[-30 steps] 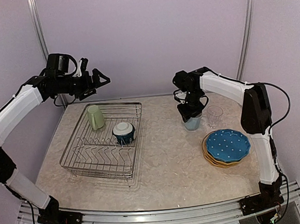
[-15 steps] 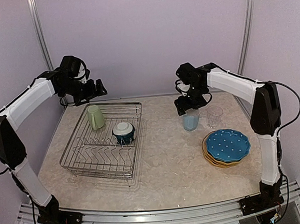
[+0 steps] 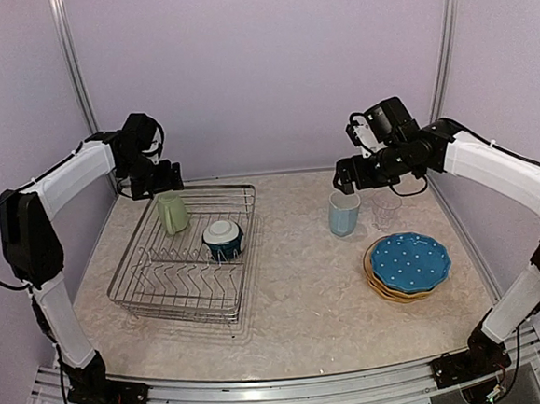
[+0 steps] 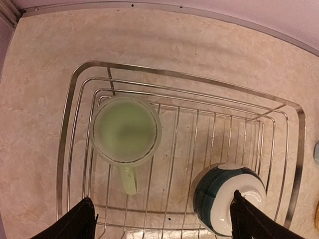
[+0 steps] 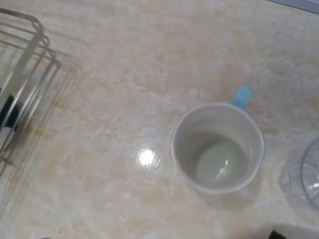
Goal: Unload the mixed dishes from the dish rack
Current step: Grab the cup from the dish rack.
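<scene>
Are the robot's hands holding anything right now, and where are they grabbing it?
Nothing is held. Both are open: the left gripper hangs over the light green mug, the right gripper hangs clear of the light blue mug.

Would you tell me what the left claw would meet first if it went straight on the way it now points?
Most likely the light green mug in the dish rack, slightly off the left claw's line; depth is unclear, so it could instead reach bare rack wires beside it.
</scene>
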